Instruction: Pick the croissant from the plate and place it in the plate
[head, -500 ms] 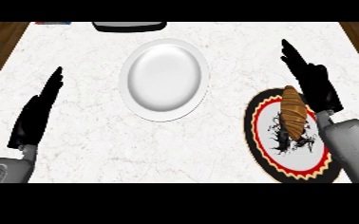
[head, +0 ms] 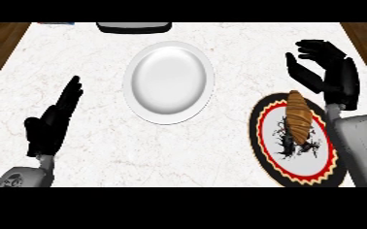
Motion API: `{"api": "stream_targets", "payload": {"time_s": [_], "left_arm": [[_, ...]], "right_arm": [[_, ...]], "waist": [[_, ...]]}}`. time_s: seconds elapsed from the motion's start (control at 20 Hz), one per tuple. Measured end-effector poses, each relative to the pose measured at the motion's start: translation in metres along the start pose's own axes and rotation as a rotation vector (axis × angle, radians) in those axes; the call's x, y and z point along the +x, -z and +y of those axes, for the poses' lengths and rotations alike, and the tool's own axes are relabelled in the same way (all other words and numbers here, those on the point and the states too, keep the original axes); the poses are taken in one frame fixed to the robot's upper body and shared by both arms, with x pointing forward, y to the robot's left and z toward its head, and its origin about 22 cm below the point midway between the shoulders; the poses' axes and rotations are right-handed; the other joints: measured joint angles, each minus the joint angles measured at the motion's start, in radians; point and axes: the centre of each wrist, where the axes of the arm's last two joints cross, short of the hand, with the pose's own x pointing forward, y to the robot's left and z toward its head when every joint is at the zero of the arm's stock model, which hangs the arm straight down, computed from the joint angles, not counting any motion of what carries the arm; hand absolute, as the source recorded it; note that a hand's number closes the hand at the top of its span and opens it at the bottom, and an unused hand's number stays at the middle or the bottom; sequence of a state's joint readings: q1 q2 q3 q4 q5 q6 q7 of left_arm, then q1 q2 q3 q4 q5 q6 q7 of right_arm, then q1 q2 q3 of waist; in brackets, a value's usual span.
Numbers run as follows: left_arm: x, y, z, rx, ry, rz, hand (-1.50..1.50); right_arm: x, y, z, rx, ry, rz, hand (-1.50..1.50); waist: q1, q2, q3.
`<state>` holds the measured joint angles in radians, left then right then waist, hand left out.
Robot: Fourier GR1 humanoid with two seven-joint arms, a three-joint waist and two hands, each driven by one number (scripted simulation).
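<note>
1. You see the one real change in your right hand (head: 331, 75). Half a second ago its fingers stood straight along the counter's right side. Now their tips bend over toward the left and the thumb stands apart below them. That leaves a wide cup that holds nothing.

2. That hand hangs just beyond the far end of the croissant (head: 297, 117), near it but not touching. The wrist has shifted only a little, so I read the move as shaping the hand for a grasp rather than as an approach.

3. The croissant has not moved. It lies lengthwise on the patterned plate (head: 262, 126) at the right, its pale tip pointing toward your hand.

4. The white plate (head: 170, 80) in the middle of the counter (head: 93, 68) is bare, as before. It sits well apart from the croissant, to its left.

5. Your left hand (head: 52, 123) rests open at the left edge, fingers straight, shifted only a little to the right.

6. For the task, the pick looks only just begun. You likely need to bring the cupped hand back and down over the croissant before closing it, and the carry to the white plate is all yet to do.
</note>
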<state>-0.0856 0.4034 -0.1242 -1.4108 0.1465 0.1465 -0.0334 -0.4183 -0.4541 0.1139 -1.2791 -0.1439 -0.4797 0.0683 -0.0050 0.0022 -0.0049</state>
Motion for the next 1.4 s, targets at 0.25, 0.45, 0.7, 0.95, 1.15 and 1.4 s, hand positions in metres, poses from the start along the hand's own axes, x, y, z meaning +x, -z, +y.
{"api": "stream_targets", "payload": {"time_s": [0.25,0.45,0.7,0.95,1.15,1.4], "left_arm": [[-0.016,-0.009,-0.005,-0.019,-0.065,-0.002,0.00],[-0.025,-0.009,-0.004,-0.020,-0.076,-0.003,0.00],[-0.030,-0.012,-0.003,-0.027,-0.084,0.002,0.00],[-0.030,-0.013,0.000,-0.022,-0.084,-0.003,0.00],[-0.029,-0.014,-0.002,-0.022,-0.080,-0.003,0.00],[-0.031,-0.012,-0.010,-0.023,-0.080,-0.008,0.00]], "right_arm": [[-0.027,-0.040,0.041,-0.218,0.057,-0.099,-1.50],[-0.042,-0.076,0.049,-0.306,0.011,-0.141,-1.50],[-0.043,-0.107,0.037,-0.378,-0.078,-0.126,-1.50],[-0.049,-0.118,0.005,-0.333,-0.235,-0.004,-1.50],[-0.044,-0.124,-0.015,-0.226,-0.364,0.129,-1.50],[-0.018,-0.126,-0.024,-0.119,-0.465,0.271,-1.50]], "waist": [[0.000,-0.002,0.004],[-0.002,-0.003,0.004],[-0.004,-0.005,0.004],[-0.006,-0.005,0.001],[-0.007,-0.006,0.000],[-0.003,-0.005,0.001]]}}
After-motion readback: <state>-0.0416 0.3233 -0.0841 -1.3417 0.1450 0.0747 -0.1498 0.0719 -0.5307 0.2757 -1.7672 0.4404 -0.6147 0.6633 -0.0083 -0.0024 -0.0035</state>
